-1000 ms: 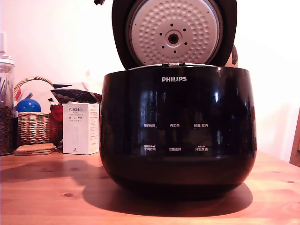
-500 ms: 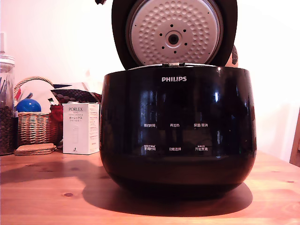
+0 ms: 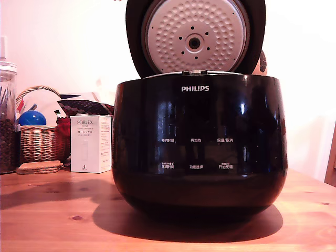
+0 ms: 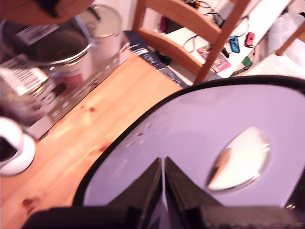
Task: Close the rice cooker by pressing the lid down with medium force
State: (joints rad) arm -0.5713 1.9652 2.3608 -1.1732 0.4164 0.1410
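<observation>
The glossy black rice cooker with a white PHILIPS logo stands on the wooden table and fills the middle of the exterior view. Its lid stands open and nearly upright, the dimpled silver inner disc facing the camera. In the wrist view the lid's shiny outer face fills the lower right, reflecting pale light. My gripper is shut, its two dark fingers pressed together with the tips right at that outer face. Whether they touch it I cannot tell. The gripper is hidden behind the lid in the exterior view.
At the exterior view's left stand a white box, a wicker basket with a blue ball, a glass jar and cork coasters. The wrist view shows metal pots, a white round object and a wooden chair behind the cooker.
A small dark piece at the top edge, left of the lid, has slipped out of the exterior view. The lid and cooker stand as before.
</observation>
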